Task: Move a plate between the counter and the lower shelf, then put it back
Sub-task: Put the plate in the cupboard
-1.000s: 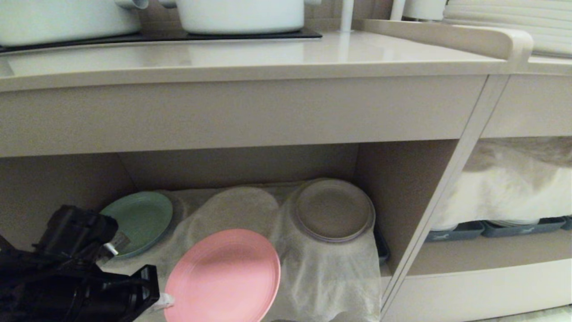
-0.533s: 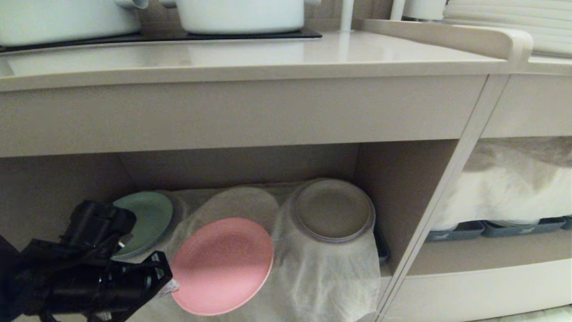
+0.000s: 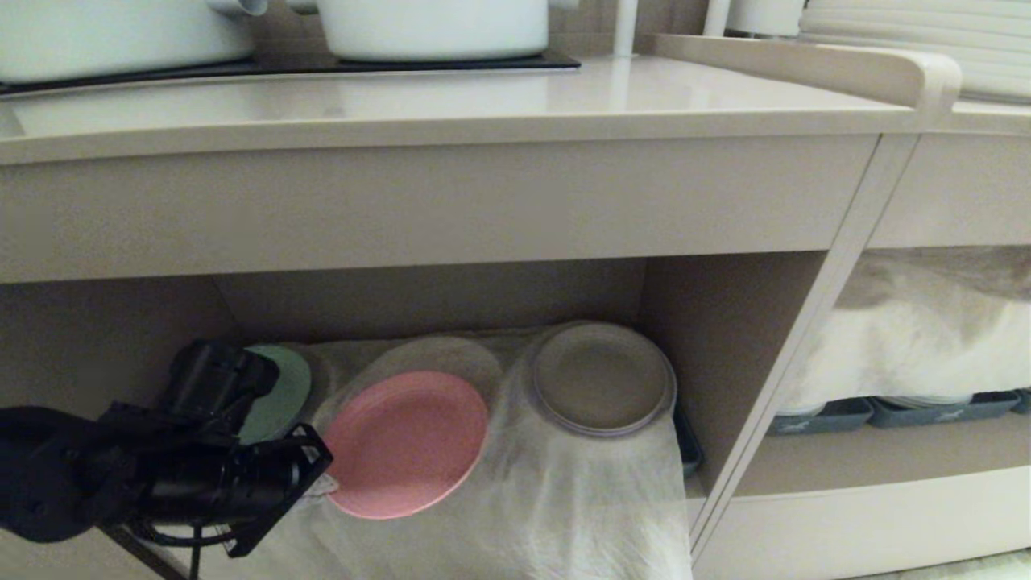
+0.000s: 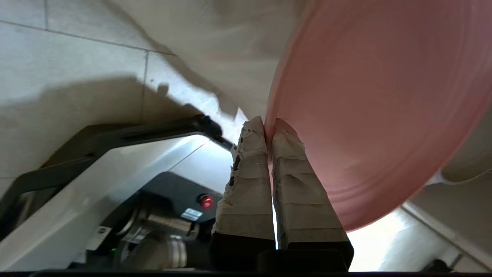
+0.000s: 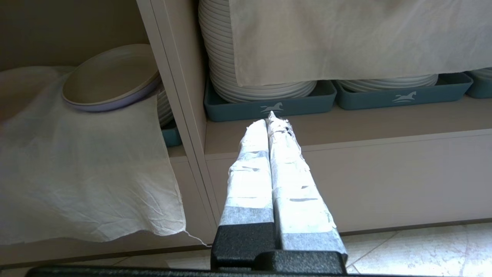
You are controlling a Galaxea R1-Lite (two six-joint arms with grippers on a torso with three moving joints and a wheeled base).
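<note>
The pink plate (image 3: 407,441) hangs nearly level just over the white cloth of the lower shelf (image 3: 580,499), between a green plate and a grey dish. My left gripper (image 3: 324,485) is shut on the plate's left rim; in the left wrist view its taped fingers (image 4: 250,161) pinch the pink rim (image 4: 369,115). The counter (image 3: 483,101) runs above, glossy beige, with the black hob at the back. My right gripper (image 5: 269,117) is shut on nothing, parked low in front of the neighbouring shelf, outside the head view.
A green plate (image 3: 282,395) lies behind my left arm. A grey dish (image 3: 602,379) sits right of the pink plate. White pots (image 3: 435,24) stand on the hob. Dark trays with white plates (image 5: 265,104) fill the right-hand shelf, past an upright panel (image 3: 725,354).
My left gripper has carried the pink plate deeper into the lower shelf, and the plate has tilted from steep toward level. The right arm has not moved.
</note>
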